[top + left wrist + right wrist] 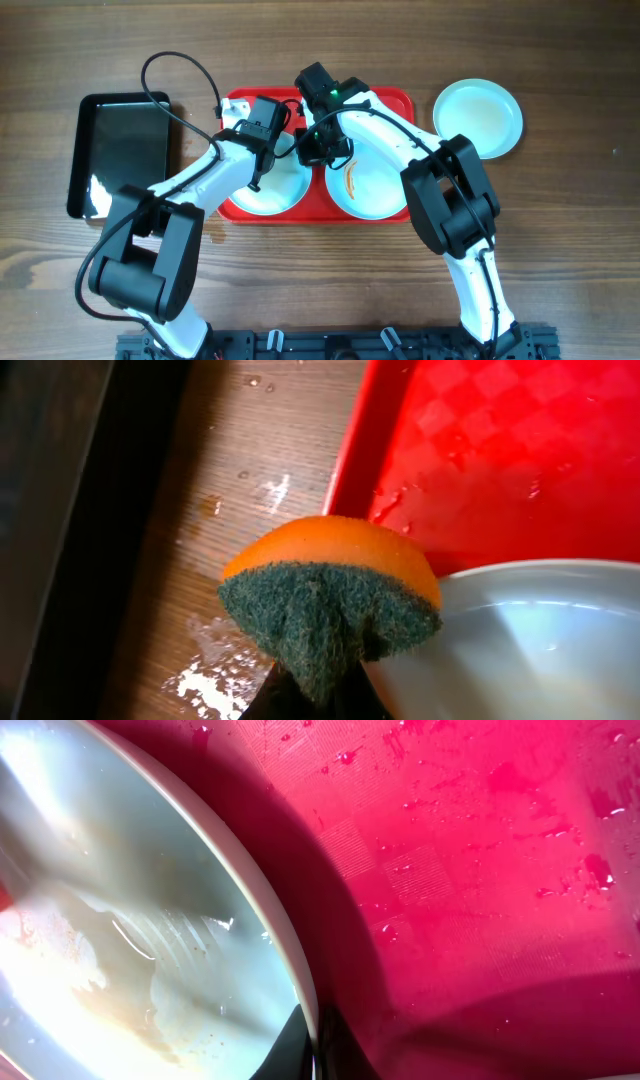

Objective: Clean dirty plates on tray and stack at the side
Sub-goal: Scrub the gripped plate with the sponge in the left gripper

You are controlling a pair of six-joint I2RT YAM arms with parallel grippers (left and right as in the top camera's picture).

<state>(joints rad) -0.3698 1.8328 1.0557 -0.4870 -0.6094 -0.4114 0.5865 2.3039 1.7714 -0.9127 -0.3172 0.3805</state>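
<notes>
Step in hand, as I'm reading it: scrubbing plate two of three. The third plate (480, 118) is sitting off the red tray (395, 100) on the table (560, 250) to its right and looks clean, so that's probably the stack spot.

Left gripper (312, 695) is squeezing an orange sponge (330, 595) with the green scouring face toward the camera. It's hanging over the tray's left rim, just beside the left plate (272, 192). Can't tell whether it's touching the rim.

Right gripper (312, 1055) is sitting at the edge of the smeared plate (370, 185) on the tray's left half. Only finger slivers are showing at the bottom of the right wrist view, one on each side of the rim, so it's probably pinching the rim, but I'm not certain.

The orange-brown streak is showing on the right plate in the overhead view. The tray floor and the table by it are wet.

Next move, my call: the sponge needs lowering into the left plate with the scouring side down and wiping over it while the right arm is bracing the plate. The arms are crowding mid-tray, so clearance needs watching.

A black tray (120, 150) is lying left of the red tray, apart from it.

Writing: no brand, label or text readable anywhere.
</notes>
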